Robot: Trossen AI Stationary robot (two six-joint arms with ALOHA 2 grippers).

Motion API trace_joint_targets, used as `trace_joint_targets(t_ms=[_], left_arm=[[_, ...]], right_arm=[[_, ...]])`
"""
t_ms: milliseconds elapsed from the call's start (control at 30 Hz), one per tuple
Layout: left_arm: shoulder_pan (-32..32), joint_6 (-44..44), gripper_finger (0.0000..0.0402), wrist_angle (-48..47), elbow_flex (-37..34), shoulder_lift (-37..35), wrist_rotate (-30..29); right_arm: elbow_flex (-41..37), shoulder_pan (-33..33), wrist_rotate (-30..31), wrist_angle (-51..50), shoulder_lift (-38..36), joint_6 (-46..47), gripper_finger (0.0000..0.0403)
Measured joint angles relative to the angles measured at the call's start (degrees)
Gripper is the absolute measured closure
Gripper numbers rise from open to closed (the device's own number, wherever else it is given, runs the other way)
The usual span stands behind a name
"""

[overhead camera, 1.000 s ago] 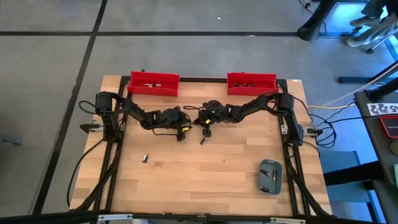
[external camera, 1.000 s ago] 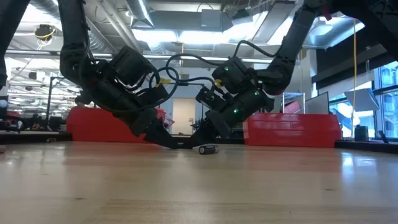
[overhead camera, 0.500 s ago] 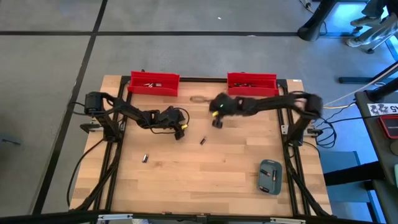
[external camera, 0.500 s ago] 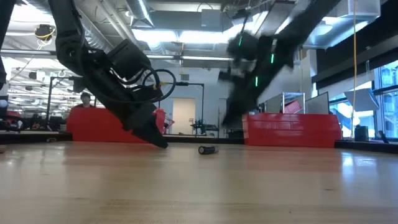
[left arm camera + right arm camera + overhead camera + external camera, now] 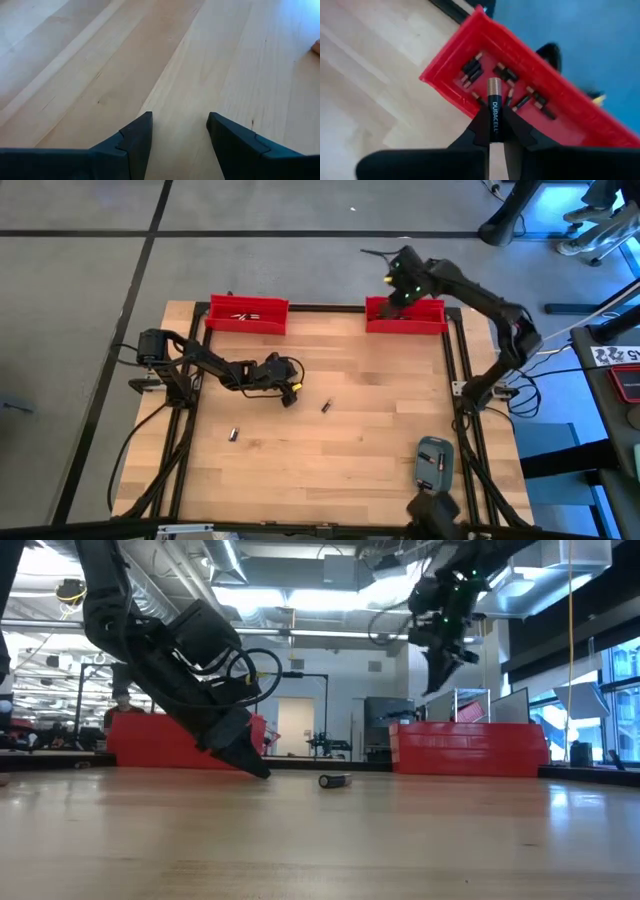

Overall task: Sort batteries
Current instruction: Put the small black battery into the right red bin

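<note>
Scene: wooden bench (image 5: 330,450) seen from above, with two red bins along its far edge and loose cells on the boards.
Right gripper (image 5: 495,131): raised above the right red bin (image 5: 405,317) at the far right of the bench, its jaws clamped narrow on a Duracell battery (image 5: 494,112) that stands up between the fingers, copper end away from the wrist.
Right gripper, low view (image 5: 437,675): hangs well clear of the bench top, over the right bin (image 5: 470,748).
Right bin contents: several batteries (image 5: 507,76) lie scattered on the red floor, some paired side by side, at mixed angles.
Left gripper (image 5: 288,393): low over the left-centre of the bench, tilted down; its fingers (image 5: 134,137) stand wide apart with only bare wood between them, holding nothing.
Left gripper, low view (image 5: 255,766): tips just at the bench surface, near the loose cell but apart from it.
Loose battery one (image 5: 325,406): lies on the boards near the middle, just right of the left gripper; shows as a small dark cylinder on its side (image 5: 334,780).
Loose battery two (image 5: 232,434): lies nearer and to the left, well apart from both grippers.
Left red bin (image 5: 247,315): at the far left edge, with a few small things inside, too small to tell.
Grey-blue case (image 5: 434,463): flat at the near right corner.
</note>
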Motion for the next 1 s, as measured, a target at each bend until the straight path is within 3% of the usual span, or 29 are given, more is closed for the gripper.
trace_joint_targets(t_ms=[167, 733, 1000], left_arm=[[0.0, 0.0, 0.0218, 0.1, 0.0, 0.0, 0.0], [0.0, -0.3, 0.0218, 0.4, 0.1, 0.0, 0.1], [0.0, -0.6, 0.0218, 0.4, 0.1, 0.0, 0.1]], right_arm=[[-0.1, -5.7, -5.9, -3.4, 4.0, 0.3, 0.0382], [0.1, -6.0, -2.7, -1.1, 15.2, -1.4, 0.0382], [0.1, -6.0, -0.9, 0.3, 15.7, -3.5, 0.0333]])
